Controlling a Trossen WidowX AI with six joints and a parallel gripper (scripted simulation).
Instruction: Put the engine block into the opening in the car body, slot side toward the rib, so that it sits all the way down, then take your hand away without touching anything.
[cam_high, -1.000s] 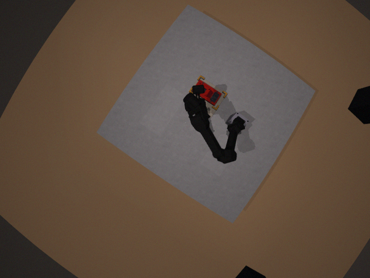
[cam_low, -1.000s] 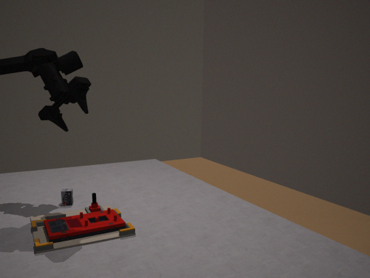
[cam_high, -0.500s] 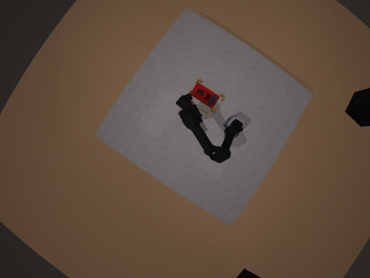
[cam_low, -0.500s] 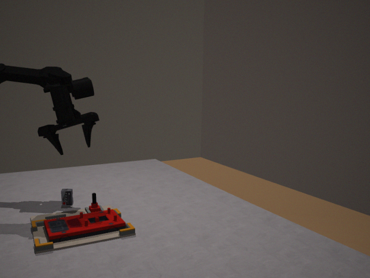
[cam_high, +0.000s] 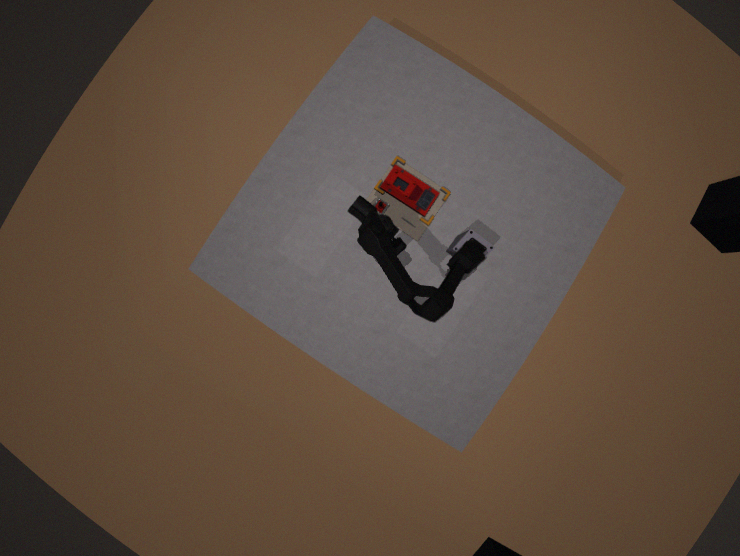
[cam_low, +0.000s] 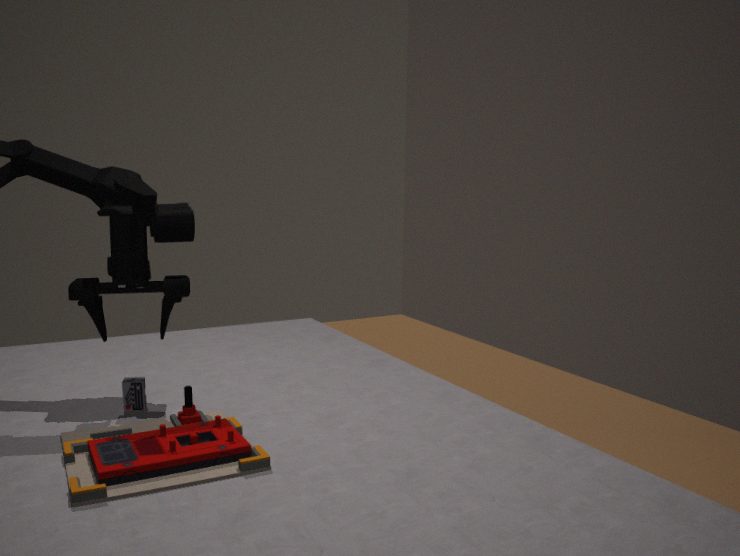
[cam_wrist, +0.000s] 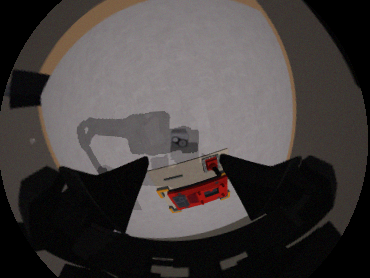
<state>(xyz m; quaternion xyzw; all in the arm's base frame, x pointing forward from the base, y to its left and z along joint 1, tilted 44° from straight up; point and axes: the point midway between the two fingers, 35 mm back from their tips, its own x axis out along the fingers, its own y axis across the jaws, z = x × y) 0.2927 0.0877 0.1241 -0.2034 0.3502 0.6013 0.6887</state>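
The engine block (cam_low: 134, 396) (cam_wrist: 180, 140) is a small grey block standing upright on the grey mat behind the car body, with dark slotted detail on one side and round marks on top. The arm hides it in the top view. The red car body (cam_high: 412, 190) (cam_low: 149, 463) (cam_wrist: 220, 184) lies flat between yellow corner brackets. Its opening (cam_high: 401, 183) (cam_low: 206, 438) (cam_wrist: 212, 192) is dark, with no block in it. My gripper (cam_low: 133, 340) (cam_wrist: 185, 159) is open and empty, pointing down above and roughly over the engine block, well clear of it. The rib is too small to make out surely.
A beige base plate (cam_high: 399, 216) (cam_low: 82, 471) (cam_wrist: 189, 169) carries the car body. A red piece with an upright black stick (cam_low: 188, 412) (cam_wrist: 212, 163) stands on it beside the body, on the block's side. Several short red pegs rise from the body. The arm's shadow falls near the block.
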